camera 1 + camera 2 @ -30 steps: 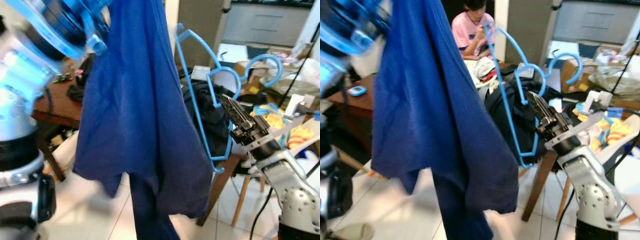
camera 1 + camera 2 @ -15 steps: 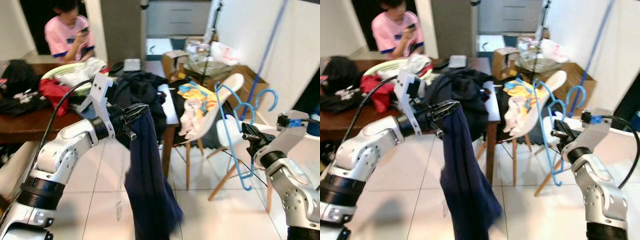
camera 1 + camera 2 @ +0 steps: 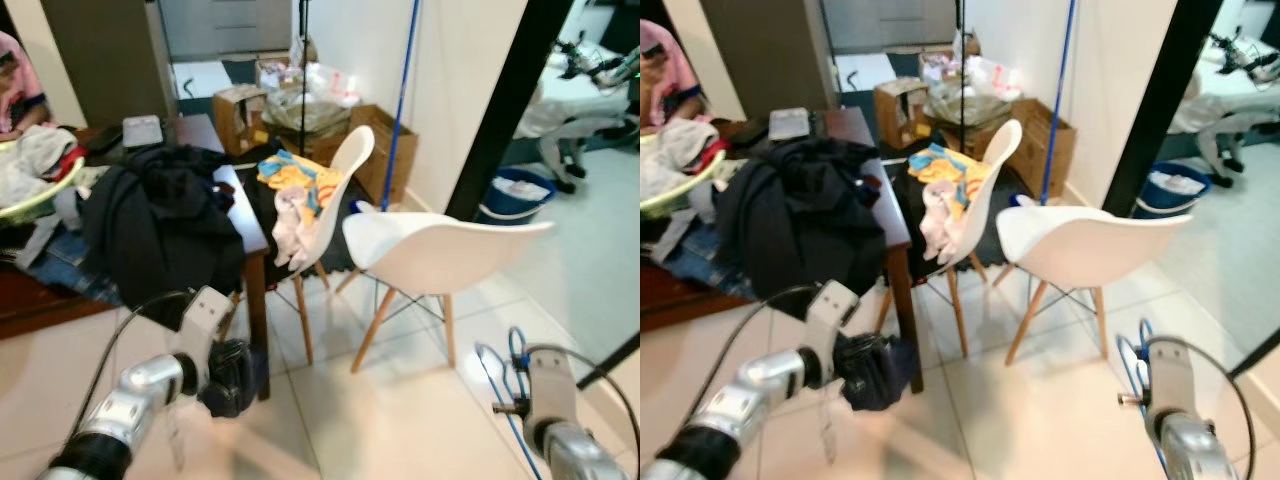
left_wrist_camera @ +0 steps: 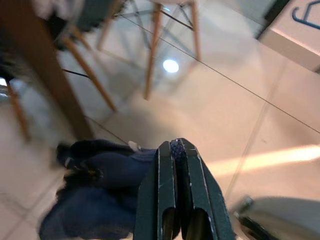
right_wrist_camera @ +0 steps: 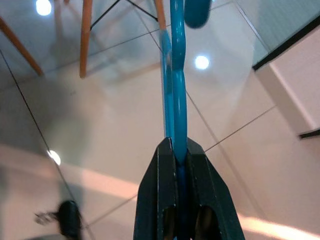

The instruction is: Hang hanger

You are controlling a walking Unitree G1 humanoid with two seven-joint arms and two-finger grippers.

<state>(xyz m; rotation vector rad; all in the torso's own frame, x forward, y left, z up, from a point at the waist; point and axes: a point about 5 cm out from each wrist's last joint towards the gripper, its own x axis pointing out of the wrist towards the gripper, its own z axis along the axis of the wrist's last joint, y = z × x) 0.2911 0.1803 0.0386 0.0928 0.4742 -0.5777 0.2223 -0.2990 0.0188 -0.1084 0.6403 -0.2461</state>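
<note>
My left gripper (image 4: 175,146) is low near the tiled floor, shut on a dark blue garment (image 3: 233,375) that hangs bunched beside the table leg. In the left wrist view the blue cloth (image 4: 95,200) droops just beyond the closed fingers. My right gripper (image 5: 175,146) is shut on the light blue plastic hanger (image 5: 176,95), pinching its thin bar. From the head, the hanger (image 3: 508,365) dangles low at the lower right, close to the floor beside my right arm (image 3: 548,395).
Two white chairs (image 3: 440,255) with wooden legs stand ahead, one draped with colourful clothes (image 3: 290,195). A wooden table (image 3: 252,225) on the left carries a dark clothes pile (image 3: 150,215). A person (image 3: 15,85) sits far left. A black door frame (image 3: 505,100) is at the right.
The view has swung right and downward. Both arms have dropped low: the garment, earlier hanging long from my raised left gripper, is now bunched near the floor, and the hanger is down too.
</note>
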